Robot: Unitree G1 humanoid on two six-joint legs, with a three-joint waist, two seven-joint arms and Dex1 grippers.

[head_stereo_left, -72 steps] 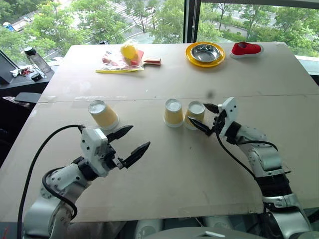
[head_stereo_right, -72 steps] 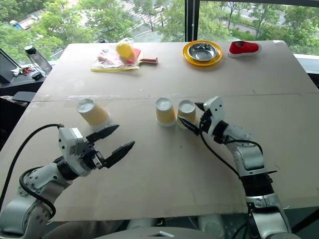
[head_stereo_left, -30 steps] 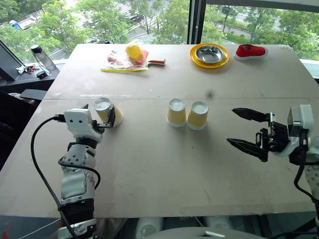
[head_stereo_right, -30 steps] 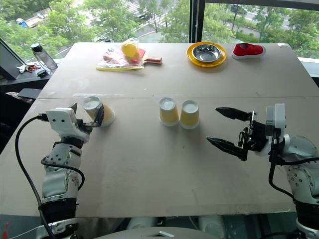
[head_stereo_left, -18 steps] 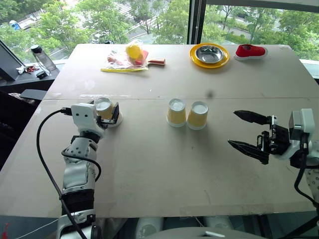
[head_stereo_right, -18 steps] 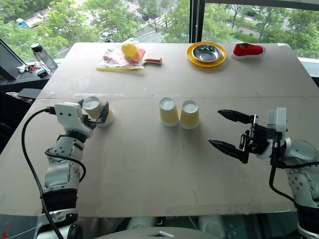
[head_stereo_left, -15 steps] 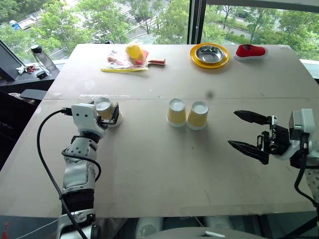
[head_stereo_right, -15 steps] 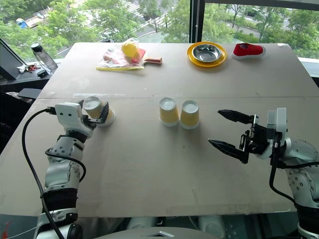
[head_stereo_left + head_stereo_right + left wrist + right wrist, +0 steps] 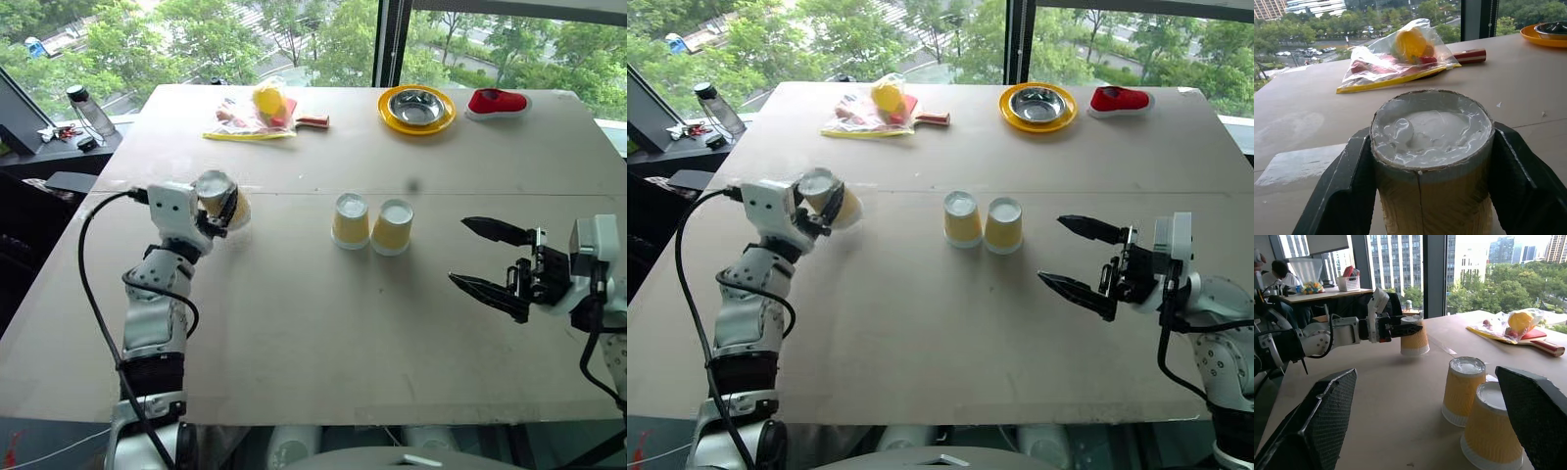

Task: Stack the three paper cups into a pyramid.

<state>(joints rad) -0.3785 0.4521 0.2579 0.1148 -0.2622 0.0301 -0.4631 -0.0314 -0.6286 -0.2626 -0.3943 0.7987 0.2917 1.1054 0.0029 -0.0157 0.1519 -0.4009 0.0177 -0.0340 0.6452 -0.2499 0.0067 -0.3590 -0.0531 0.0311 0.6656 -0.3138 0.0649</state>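
The right claw (image 9: pixel 495 259) sits at the lower right of the head view, jaws spread wide and holding nothing, just as it was a second ago; it has not shifted. At the left of the frame the left claw (image 9: pixel 223 208) has closed on the third cup (image 9: pixel 217 197), which a second ago stood on the worktop (image 9: pixel 323 323) between open jaws. The wrist view shows black fingers (image 9: pixel 1347 191) pressed against both ribbed sides, white base facing the camera. In the right wrist view the cup's rim appears to hang just clear of the board, though the angle is shallow and I would not swear to the gap. So the grasp looks made and the lift begun, which leaves the carry and the placing still to do.

The other two cups (image 9: pixel 370 222) stand upside down and touching at the middle of the frame, forming the base row; the top of the pyramid is not yet on.

Between the held cup and the pair the worktop is bare, so the sideways path looks free. Both arms reach in over the near edge. The seam across the board runs just behind the pair. Further up the frame, near the far edge, lie a plastic bag (image 9: pixel 253 113) with a yellow object and a red-handled paddle, a yellow plate (image 9: pixel 416 110) with a steel bowl, and a red item (image 9: pixel 497 102), all well apart from the cups.
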